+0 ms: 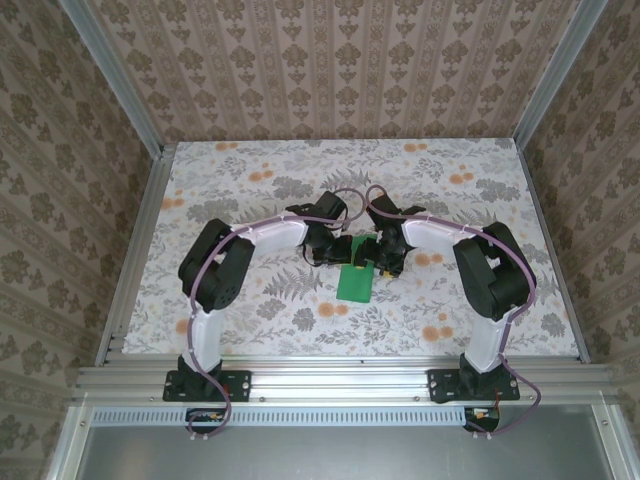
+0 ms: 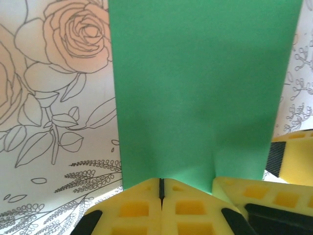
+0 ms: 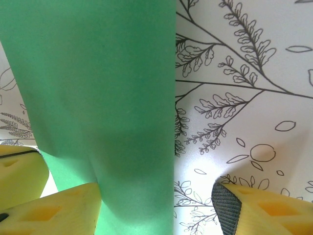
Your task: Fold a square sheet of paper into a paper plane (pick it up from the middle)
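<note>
So the paper is sitting about mid-surface, a touch toward the near edge, with both claws meeting near the middle of its length. The left claw is pinched fully shut near the sheet's middle; in its wrist view the green sheet runs straight out of the closed yellow tips. The right claw is wide open and gripping nothing. The sheet just passes under its left finger, and the other finger is well off to the side over the bare floral print.

Handling-wise I'd guess this stuff is super light and floppy: thin matte green paper, no print, crisp straight edges. It'll sag from a one-edge pinch and crumple if squeezed crookedly, so I'd go for flat grips along an edge or on a crease line. It reads more like a strip than a square here, with a faint lengthwise line near the claws. Maybe a fold, can't tell for sure. The fingers are yellow with square pockets, and their pads are black and textured, which should bite okay.
</note>
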